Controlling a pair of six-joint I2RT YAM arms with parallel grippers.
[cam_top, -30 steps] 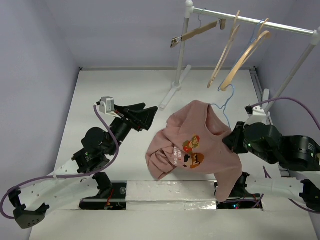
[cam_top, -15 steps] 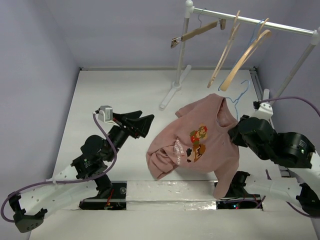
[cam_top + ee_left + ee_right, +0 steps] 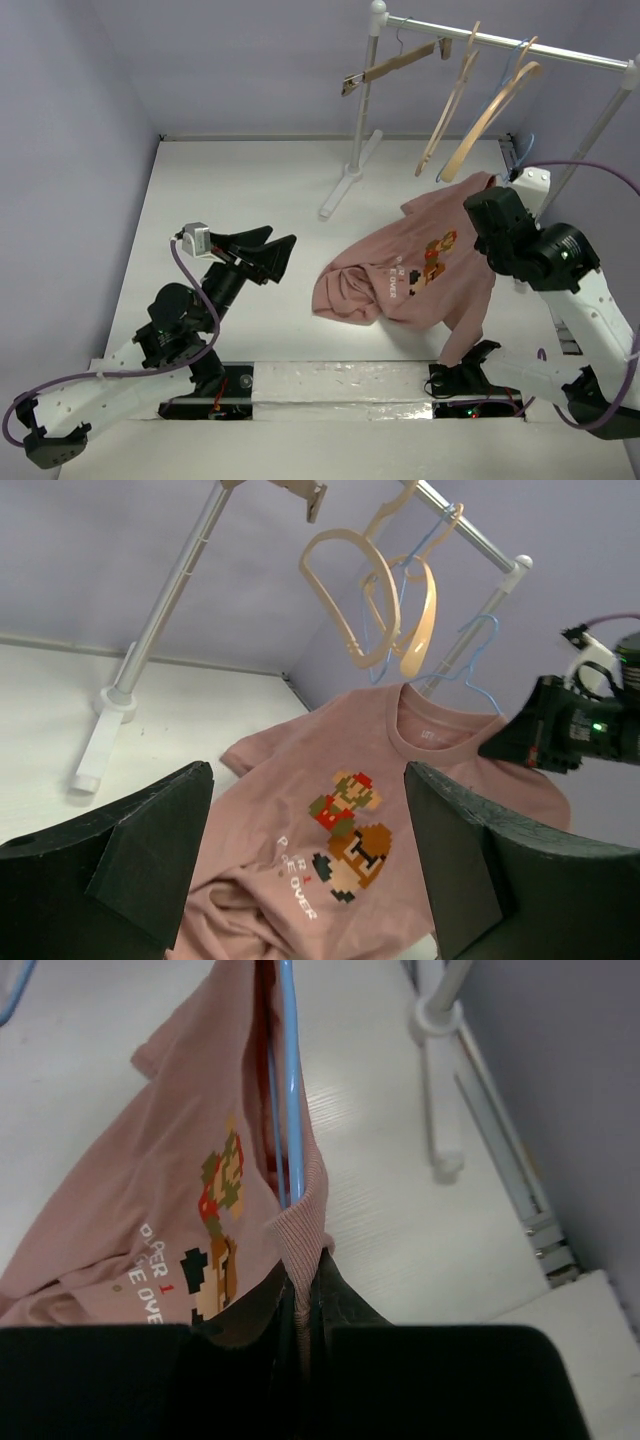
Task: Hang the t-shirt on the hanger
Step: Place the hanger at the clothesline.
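The t-shirt (image 3: 420, 280) was found on the right half of the tabletop (image 3: 230, 180), front side up, with its printed chest figure facing the overhead camera. Its collar end was lifted clear of the surface close to the right edge. The lower part lay bunched in folds on the surface nearer the middle, and a fold of cloth hung toward the near edge. The hanger (image 3: 290, 1090), a thin light-blue wire, ran inside the neck opening, and its hook stood out above the collar in the left wrist view. The wire shoulders were hidden by cloth, so how far the hanger sat within the shirt could not be determined.

The right gripper (image 3: 305, 1282) had its fingers pressed together on the ribbed collar band of the t-shirt, holding that end up. Whether the wire was also caught between them could not be told. The left gripper (image 3: 280, 238) hung above the left half of the tabletop, well apart from the shirt. Its fingers were spread wide, held nothing and were aimed toward the garment.

Beyond, at the far right corner, a white clothes rail (image 3: 500, 42) carried several wooden hangers (image 3: 480, 115).
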